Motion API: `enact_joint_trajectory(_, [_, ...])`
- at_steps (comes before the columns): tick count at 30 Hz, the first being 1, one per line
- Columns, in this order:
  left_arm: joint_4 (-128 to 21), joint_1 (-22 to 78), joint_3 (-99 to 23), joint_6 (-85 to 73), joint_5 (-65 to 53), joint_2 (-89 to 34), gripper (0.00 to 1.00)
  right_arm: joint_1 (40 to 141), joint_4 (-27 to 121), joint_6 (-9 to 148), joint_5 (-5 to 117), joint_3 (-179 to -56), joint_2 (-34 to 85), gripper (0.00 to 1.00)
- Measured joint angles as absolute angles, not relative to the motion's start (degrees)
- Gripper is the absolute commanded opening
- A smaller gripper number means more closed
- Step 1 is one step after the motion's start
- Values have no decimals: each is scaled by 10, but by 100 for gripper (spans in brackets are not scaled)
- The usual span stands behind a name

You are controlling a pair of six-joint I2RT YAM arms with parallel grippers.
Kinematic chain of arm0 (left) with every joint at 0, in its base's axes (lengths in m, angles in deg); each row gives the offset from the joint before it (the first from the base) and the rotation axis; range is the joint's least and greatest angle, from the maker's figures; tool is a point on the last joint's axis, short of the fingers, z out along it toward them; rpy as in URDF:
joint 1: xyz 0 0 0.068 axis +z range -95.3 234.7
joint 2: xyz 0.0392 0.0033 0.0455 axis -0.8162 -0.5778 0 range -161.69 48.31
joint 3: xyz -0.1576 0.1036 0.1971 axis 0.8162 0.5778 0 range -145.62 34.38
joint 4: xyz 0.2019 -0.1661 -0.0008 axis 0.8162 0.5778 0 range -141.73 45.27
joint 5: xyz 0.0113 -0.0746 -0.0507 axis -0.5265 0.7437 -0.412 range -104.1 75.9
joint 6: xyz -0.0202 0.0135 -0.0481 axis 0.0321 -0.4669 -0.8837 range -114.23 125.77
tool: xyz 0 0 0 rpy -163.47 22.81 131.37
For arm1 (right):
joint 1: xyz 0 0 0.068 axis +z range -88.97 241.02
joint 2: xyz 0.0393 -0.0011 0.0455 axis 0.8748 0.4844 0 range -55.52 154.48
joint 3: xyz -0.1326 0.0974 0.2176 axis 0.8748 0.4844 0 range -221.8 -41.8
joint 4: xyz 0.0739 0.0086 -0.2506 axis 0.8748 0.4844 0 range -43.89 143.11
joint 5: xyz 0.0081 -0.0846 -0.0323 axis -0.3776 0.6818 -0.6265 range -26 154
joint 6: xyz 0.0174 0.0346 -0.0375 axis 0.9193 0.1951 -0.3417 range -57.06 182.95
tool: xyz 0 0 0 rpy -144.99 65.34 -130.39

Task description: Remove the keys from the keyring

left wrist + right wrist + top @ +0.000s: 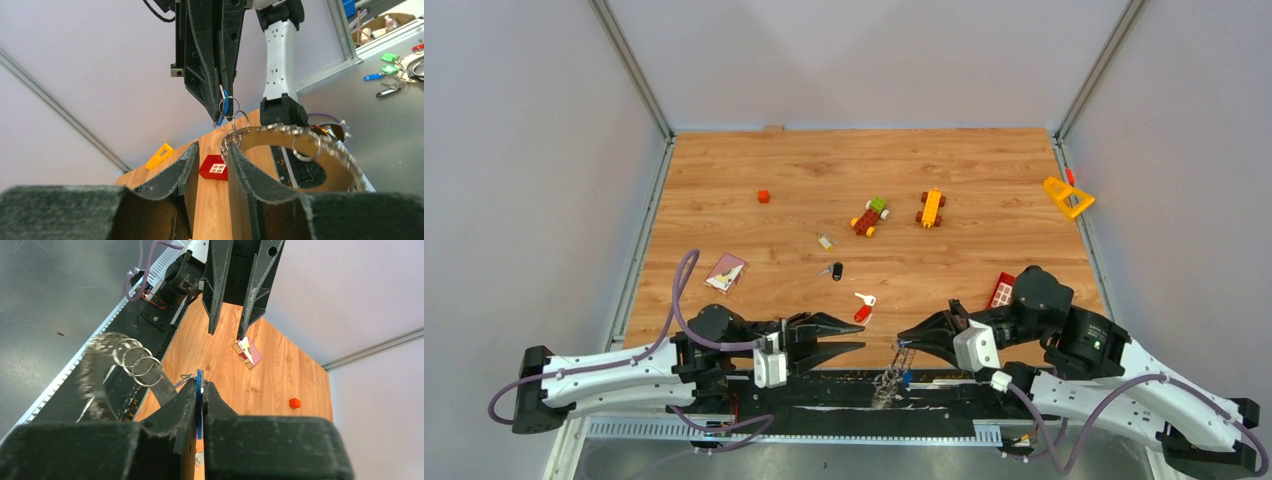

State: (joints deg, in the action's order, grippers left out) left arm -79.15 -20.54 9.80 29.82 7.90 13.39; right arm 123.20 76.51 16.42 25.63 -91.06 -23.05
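**Right hand** [906, 341]: fingers pressed together on the blue key [225, 106], held off the near edge of the surface [984, 170]. Only a thin blue sliver shows between the fingers; the blade is hidden.

**Keyring** [889, 380]: hangs below the right hand from the blue key, by a chain of small rings [135, 362]. It is a blurred tangle from above and smeared in the right wrist view. The left wrist view cuts off its lower part. Whether other keys hang on it cannot be made out.

**Left hand** [869, 336]: fingers apart, nothing between them, level with the right hand and just beside the keyring. Contact with the small rings cannot be told.

**Loose keys:** black key [837, 271] and red key [862, 314] lie on the surface, apart from the keyring.
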Motion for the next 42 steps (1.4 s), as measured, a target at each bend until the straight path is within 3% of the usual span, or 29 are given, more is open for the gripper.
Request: enact_joint_trajectory(42, [-1261, -205, 168, 73, 68, -143, 37, 1232, 736, 131, 276, -904, -234, 0])
